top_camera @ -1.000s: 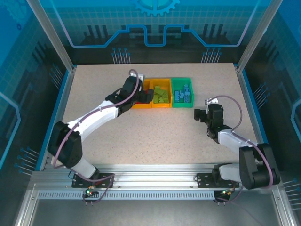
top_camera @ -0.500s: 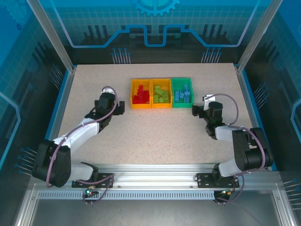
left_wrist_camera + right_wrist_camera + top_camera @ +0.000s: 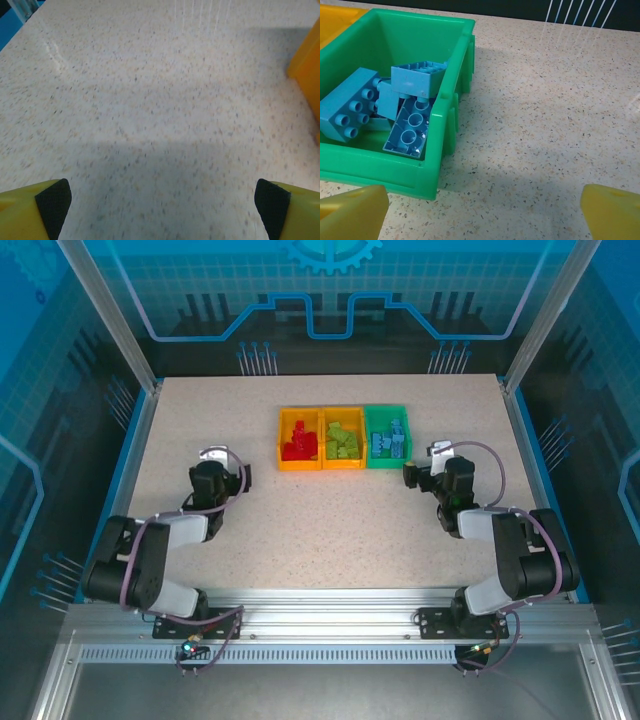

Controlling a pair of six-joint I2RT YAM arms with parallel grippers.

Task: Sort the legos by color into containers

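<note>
The left claw (image 3: pixel 236 478) and right claw (image 3: pixel 414 474) gape released, empty, above the tabletop (image 3: pixel 330 520); legos (image 3: pixel 298 445) lie colour-sorted in three bins (image 3: pixel 343 466).

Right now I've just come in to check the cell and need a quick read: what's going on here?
The sorting looks finished. The red legos sit in the left orange-yellow bin, the lime green legos in the middle orange-yellow bin, and the blue legos in the green bin. I see no loose brick on the table. The left claw and right claw hang low over the table, open and holding nothing.
</note>
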